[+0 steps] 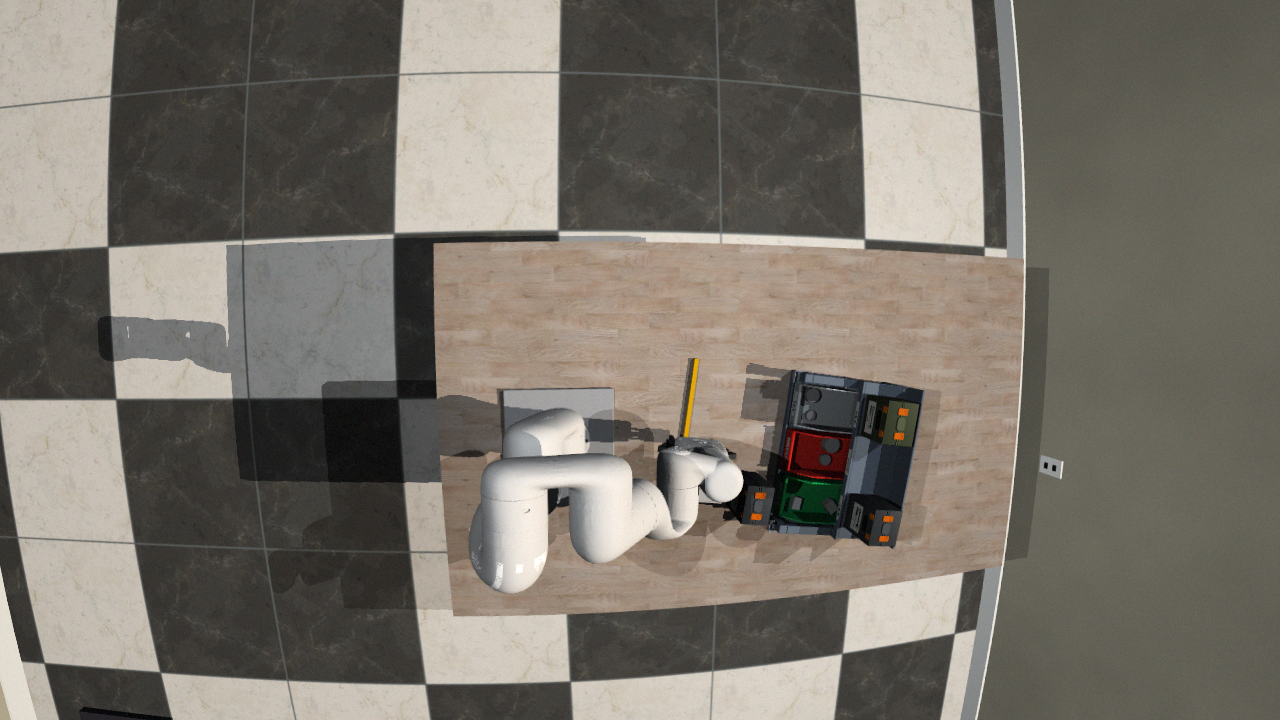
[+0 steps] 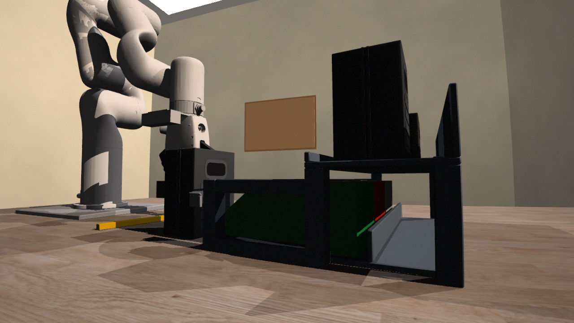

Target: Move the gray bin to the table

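Note:
The gray open bin sits in the far slot of the dark shelf, with dark round parts in it. The red bin is in the middle slot and the green bin in the near slot. In the side view the green bin fills the shelf's lower level; only an edge of the red bin shows, and the gray bin is almost hidden. My gripper hangs open and empty at the top of a dark box in front of the green bin. Its fingertips are hidden.
The same dark box with orange marks stands on the table by the shelf front. Two more such boxes stand on the shelf's upper level. A yellow bar lies between my base plate and the shelf.

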Robot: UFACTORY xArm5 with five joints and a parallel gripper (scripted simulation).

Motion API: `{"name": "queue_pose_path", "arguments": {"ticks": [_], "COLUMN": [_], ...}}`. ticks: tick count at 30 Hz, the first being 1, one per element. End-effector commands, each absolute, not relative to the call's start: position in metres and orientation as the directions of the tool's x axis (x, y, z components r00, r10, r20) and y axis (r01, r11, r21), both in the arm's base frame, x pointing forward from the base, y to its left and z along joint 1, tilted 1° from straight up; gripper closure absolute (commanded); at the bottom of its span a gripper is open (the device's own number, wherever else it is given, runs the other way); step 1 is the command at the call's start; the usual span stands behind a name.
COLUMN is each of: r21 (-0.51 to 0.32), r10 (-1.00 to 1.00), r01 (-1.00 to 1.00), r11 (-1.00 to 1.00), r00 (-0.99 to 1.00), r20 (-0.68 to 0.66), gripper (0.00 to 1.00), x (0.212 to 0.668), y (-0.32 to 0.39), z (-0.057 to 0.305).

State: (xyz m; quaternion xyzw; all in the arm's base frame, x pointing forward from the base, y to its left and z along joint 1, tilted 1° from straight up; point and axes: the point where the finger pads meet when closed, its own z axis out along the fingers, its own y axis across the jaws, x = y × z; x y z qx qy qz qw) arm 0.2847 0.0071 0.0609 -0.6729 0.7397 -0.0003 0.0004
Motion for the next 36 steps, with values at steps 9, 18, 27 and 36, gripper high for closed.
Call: {"name": "queue_pose_path", "arguments": {"ticks": [9, 18, 27, 36], "r21": [-0.003, -0.003, -0.003, -0.005], "r10": [-0.996, -0.996, -0.996, -0.995], "r01": [-0.996, -0.996, -0.996, -0.996], "r11": [0.094, 0.094, 0.094, 0.094], "r00": [-0.094, -0.094, -0.094, -0.094], "r20": [0.000, 0.000, 0.000, 0.013], "gripper": [0.00, 0.00, 0.00, 0.00], "x": [0.285, 0.285, 0.285, 0.299], "y": [0.008, 0.008, 0.008, 0.012], "z": [0.094, 0.117, 0.126, 0.126]}}
